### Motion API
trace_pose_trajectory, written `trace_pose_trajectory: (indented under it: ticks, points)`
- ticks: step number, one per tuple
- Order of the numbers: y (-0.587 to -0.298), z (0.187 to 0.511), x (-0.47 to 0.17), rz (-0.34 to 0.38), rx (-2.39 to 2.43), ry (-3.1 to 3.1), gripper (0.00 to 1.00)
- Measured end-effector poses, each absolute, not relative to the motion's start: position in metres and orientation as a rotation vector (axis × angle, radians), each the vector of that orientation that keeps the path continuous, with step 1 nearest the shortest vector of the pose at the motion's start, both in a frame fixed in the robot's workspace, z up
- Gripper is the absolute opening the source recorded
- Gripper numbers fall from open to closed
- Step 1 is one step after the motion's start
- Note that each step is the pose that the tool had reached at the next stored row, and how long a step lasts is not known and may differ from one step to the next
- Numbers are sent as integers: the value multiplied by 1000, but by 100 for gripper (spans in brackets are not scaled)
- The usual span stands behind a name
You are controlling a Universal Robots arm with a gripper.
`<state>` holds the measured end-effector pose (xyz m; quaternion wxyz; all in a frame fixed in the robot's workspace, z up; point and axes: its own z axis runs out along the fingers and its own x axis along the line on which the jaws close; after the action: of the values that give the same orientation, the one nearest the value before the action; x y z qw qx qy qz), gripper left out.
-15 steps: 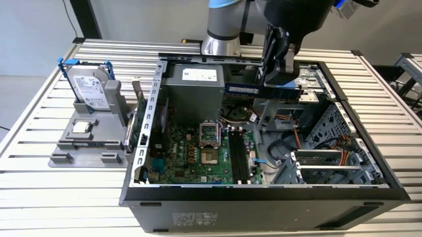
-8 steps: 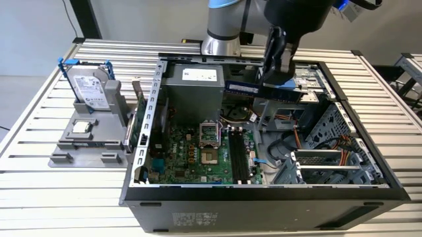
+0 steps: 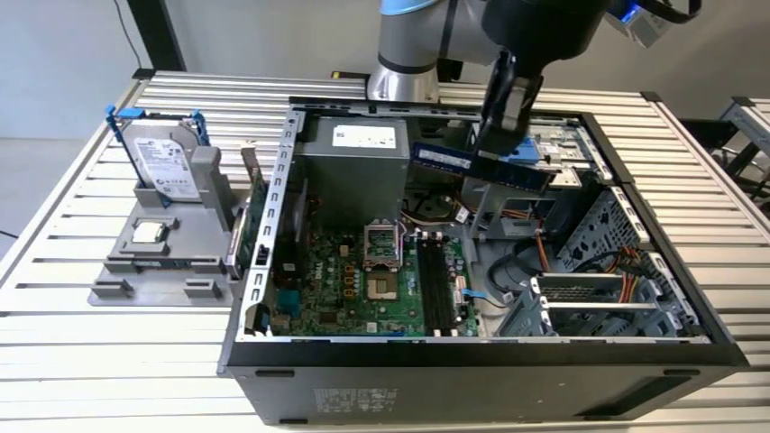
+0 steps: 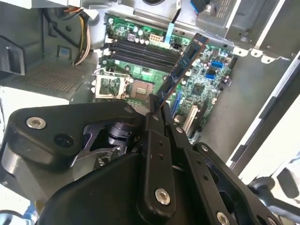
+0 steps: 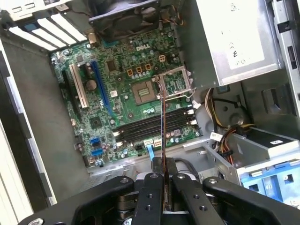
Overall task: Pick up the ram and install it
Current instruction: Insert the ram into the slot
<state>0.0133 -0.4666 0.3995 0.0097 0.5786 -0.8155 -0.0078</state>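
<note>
I had the gripper (image 3: 496, 135) clamped on the ram (image 3: 481, 165), its 2 fingers pinching the stick across its flat faces. The ram hung in the air above the open computer case (image 3: 481, 356), not yet down at the motherboard (image 3: 349, 289).

I judged the ram light, thin and stiff, but fragile. To my mind it was best held by the faces, well away from the contact edge, and kept square so it would not twist in the pinch.

Inside the case, the black memory slots (image 5: 140, 130) looked empty, with the power supply (image 3: 355, 167) beyond them. At the exterior view's left, a grey holder (image 3: 157, 271) carried 1 hard drive (image 3: 162, 162) standing upright.
</note>
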Motion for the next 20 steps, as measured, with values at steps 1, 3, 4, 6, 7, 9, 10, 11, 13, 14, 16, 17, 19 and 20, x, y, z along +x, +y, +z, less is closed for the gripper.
trace_pose_trajectory:
  ticks: [1,3,4,6,7,9,10,11,13,14,16,17,19,20]
  points:
    - [-467,400,13,-25,1790,-2558,0]
    - [-467,400,13,-25,1759,-2580,0]
    - [-467,400,13,-25,1750,-2586,0]
    - [-467,400,13,-25,1731,-2599,0]
    - [-467,400,13,-25,1718,-2607,0]
    - [-467,400,13,-26,1678,-2633,0]
    - [-467,400,13,-26,1654,-2649,0]
    - [-467,400,13,-26,1633,-2662,0]
    - [-467,400,13,-27,1586,-2691,0]
    - [-467,400,13,-27,1563,-2704,0]
    - [-467,400,13,-28,1518,-2730,0]
    - [-467,400,13,-28,1498,-2741,0]
    - [-467,400,13,-28,1459,-2763,0]
    - [-467,400,13,-28,1449,-2768,0]
